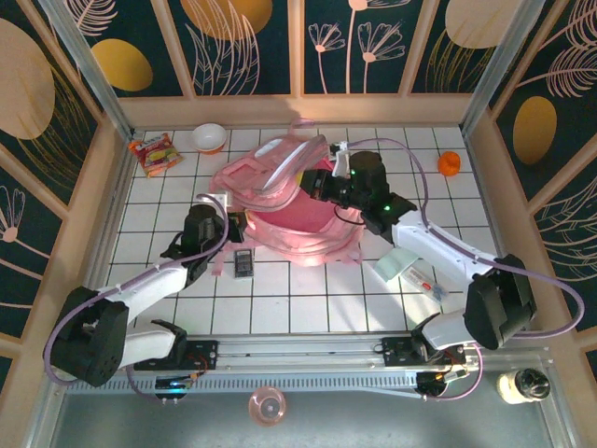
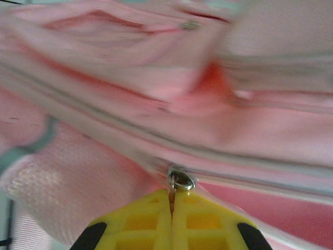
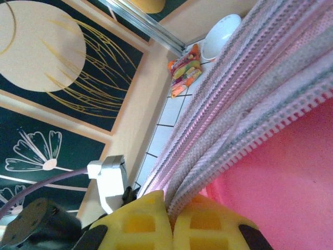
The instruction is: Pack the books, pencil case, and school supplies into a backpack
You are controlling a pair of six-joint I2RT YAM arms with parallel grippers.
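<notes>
Near edge: small pink bowl on the grey ledge in front of the arm bases. Next, on the white tiled table: dark grey calculator lies flat, just beside the backpack's near-L corner. Mint pencil case lies flat near the R forearm, partly under it. Mid-table: pink backpack, flap lifted. L gripper is clenched, yellow fingers pinching the tab of the metal zip pull at the backpack's L side. R gripper is clenched on the lifted flap's zippered edge at the backpack's far-R side. Far: snack packet & white bowl far-L, orange thing far-R.
</notes>
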